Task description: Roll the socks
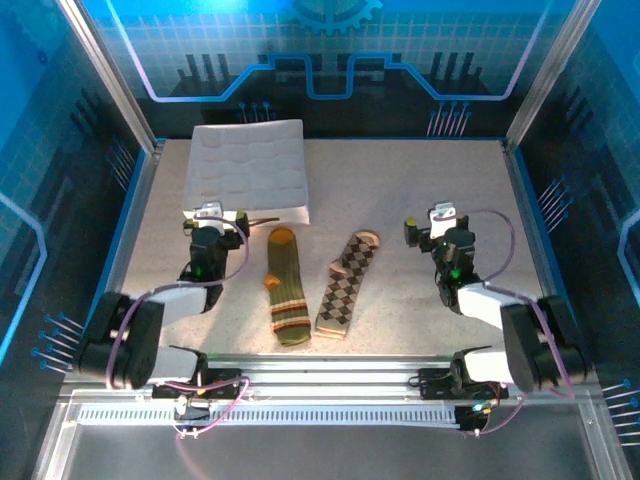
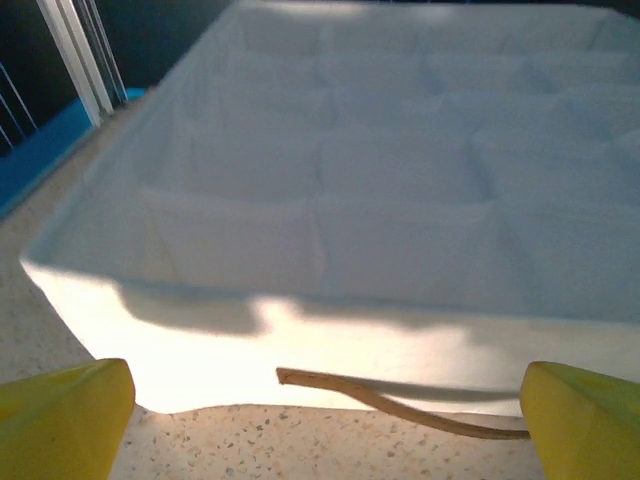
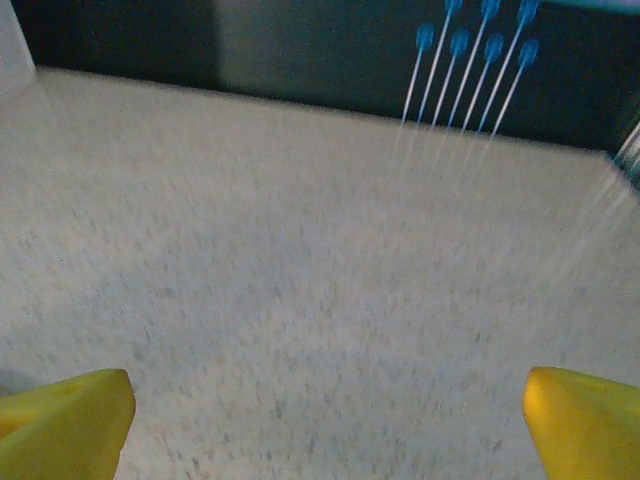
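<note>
Two socks lie flat side by side in the middle of the table. The olive green sock has an orange toe, heel and stripes. The brown-beige argyle sock lies just right of it, slightly slanted. My left gripper hovers left of the green sock's toe, facing the white tray, open with nothing between its yellow fingertips. My right gripper sits right of the argyle sock, open over bare table, its yellow fingertips spread wide.
A white quilted tray rests at the back left; its front wall stands close before the left gripper. A thin tan strap curls in front of the tray. Enclosure walls ring the speckled table.
</note>
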Motion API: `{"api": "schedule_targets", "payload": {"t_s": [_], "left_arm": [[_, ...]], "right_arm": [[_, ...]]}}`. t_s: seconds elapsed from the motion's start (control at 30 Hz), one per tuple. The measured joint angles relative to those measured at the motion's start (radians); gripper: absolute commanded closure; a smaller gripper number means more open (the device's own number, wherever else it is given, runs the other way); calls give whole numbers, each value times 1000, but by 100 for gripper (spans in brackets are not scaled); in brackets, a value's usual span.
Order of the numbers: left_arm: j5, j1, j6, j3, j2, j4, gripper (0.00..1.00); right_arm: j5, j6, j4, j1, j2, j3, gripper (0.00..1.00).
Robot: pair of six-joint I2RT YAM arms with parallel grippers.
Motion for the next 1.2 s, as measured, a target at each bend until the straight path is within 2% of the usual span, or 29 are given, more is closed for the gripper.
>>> {"api": "schedule_targets", "payload": {"t_s": [0.07, 0.13, 0.17, 0.23, 0.3, 0.37, 0.4, 0.47, 0.53, 0.63, 0.7, 0.77, 0.9, 1.0, 1.2], "left_arm": [[-76, -39, 3, 62, -57, -53, 1], [-151, -80, -24, 185, -88, -161, 1], [-183, -98, -81, 278, -95, -262, 0], [-186, -111, -267, 536, -93, -589, 1], [-109, -82, -449, 739, -96, -796, 1], [13, -27, -586, 840, -108, -917, 1], [64, -11, -652, 869, -109, -989, 5], [151, -29, -751, 892, -100, -1117, 21], [254, -94, -836, 877, -69, -1244, 38], [381, -203, -940, 776, -29, -1371, 55], [457, -273, -999, 667, -16, -1436, 64], [525, -305, -1047, 558, -16, -1464, 70], [616, -307, -1109, 435, 19, -1478, 82], [663, -307, -1125, 421, 66, -1456, 86], [721, -307, -1140, 362, 95, -1397, 93]], "right_arm": [[41, -27, -40, 19, -64, 61, 0], [91, -39, -144, 35, -100, 210, 0], [126, -11, -229, 40, -103, 324, 0], [189, 103, -435, 40, -101, 575, 0], [211, 266, -598, 16, -105, 784, 0], [108, 408, -678, -67, -130, 867, 0], [53, 457, -698, -111, -149, 863, 0], [8, 484, -747, -118, -178, 827, 0], [-20, 430, -812, -8, -179, 800, 4], [-69, 287, -904, 216, -156, 755, 21], [-144, 155, -946, 386, -167, 669, 28], [-201, 44, -960, 525, -193, 561, 32], [-316, -207, -971, 805, -234, 309, 35], [-338, -355, -975, 908, -185, 233, 36], [-344, -550, -896, 978, 6, 237, 41]]}}
